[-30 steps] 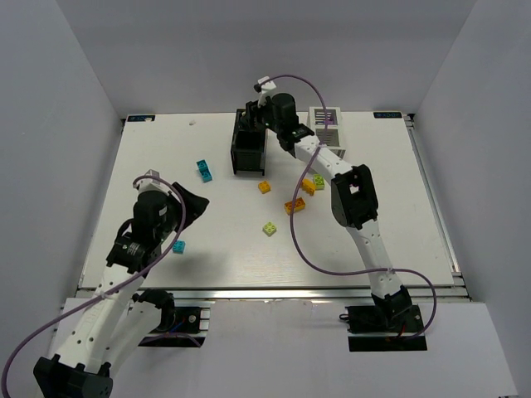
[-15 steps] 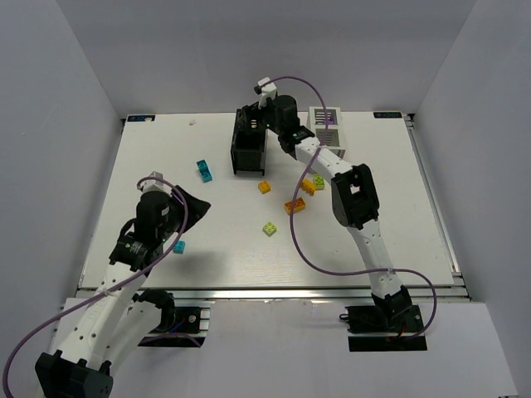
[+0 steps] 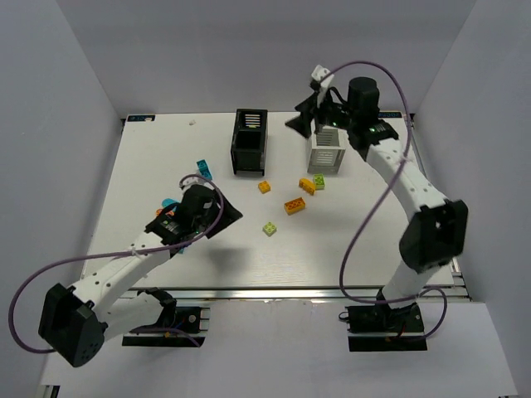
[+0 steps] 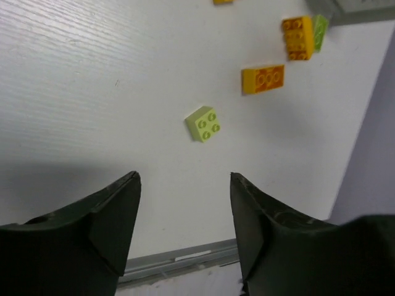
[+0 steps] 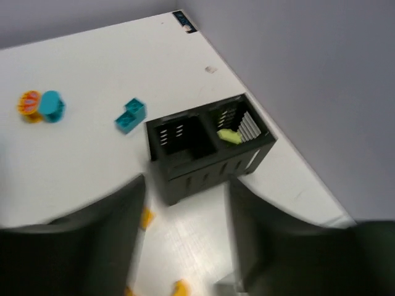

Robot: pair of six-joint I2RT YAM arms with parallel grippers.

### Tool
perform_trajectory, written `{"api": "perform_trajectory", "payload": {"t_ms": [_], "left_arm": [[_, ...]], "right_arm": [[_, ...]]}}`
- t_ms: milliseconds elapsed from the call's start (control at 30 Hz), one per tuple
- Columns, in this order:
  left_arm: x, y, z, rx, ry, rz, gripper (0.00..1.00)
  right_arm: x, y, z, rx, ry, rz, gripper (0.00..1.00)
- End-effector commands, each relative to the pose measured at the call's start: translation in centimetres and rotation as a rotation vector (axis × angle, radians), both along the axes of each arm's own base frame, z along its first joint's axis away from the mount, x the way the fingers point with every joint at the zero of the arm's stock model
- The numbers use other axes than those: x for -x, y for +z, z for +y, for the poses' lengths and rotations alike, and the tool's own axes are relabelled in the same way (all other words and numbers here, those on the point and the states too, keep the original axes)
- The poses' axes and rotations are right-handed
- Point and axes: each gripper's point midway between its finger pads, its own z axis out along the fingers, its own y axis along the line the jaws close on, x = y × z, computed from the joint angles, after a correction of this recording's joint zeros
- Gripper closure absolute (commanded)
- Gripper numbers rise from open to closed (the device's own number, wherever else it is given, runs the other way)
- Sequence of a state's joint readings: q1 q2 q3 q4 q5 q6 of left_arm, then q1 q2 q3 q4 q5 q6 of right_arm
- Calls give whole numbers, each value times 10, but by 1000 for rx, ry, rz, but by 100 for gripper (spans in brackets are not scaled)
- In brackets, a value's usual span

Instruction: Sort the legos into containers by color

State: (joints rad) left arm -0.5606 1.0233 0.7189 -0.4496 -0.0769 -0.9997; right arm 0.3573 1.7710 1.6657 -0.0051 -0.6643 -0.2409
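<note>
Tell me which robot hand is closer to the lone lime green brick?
Left. The left gripper sits open just beside the lime green brick, bare table between them. The right gripper is far off at the back, up by the white box.

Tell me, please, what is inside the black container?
A lime green lego lies in one compartment of the black container. The other compartment looks dark; its floor is shadowed, so anything there is hidden.
</note>
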Motion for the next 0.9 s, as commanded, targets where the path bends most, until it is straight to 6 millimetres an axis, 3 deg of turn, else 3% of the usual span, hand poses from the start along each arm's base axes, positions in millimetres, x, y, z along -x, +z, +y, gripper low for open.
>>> {"api": "perform_trajectory", "payload": {"t_ms": [0, 33, 67, 100, 133, 233, 333, 500, 567, 600, 667, 733, 867], "left_arm": [[-3, -5, -3, -36, 128, 48, 27], [-1, -8, -4, -43, 134, 62, 26], [3, -9, -12, -42, 120, 68, 24], [3, -12, -14, -43, 139, 78, 23], [5, -10, -20, -43, 132, 79, 22], [7, -17, -28, -51, 152, 120, 21], [9, -26, -39, -44, 169, 175, 20], [5, -39, -57, -50, 195, 228, 21], [5, -54, -60, -102, 197, 268, 21], [0, -49, -65, -108, 191, 259, 21], [-4, -61, -71, -144, 190, 289, 21], [-13, -57, -83, -146, 165, 278, 21], [-21, -68, -93, -180, 160, 306, 20]], "right_arm": [[53, -57, -20, 142, 58, 141, 25], [65, -51, -29, 159, 50, 127, 13], [73, -57, -35, 176, 44, 150, 11], [86, -82, -47, 218, 27, 232, 11], [96, -79, -54, 225, 10, 230, 11], [121, -100, -79, 247, -49, 287, 11], [140, -112, -97, 240, -95, 327, 22], [156, -121, -122, 219, -167, 384, 37], [161, -126, -132, 215, -197, 394, 38], [164, -125, -135, 214, -207, 389, 37], [166, -131, -142, 215, -228, 403, 35], [168, -131, -144, 212, -238, 405, 34], [169, -135, -151, 215, -266, 410, 31]]}}
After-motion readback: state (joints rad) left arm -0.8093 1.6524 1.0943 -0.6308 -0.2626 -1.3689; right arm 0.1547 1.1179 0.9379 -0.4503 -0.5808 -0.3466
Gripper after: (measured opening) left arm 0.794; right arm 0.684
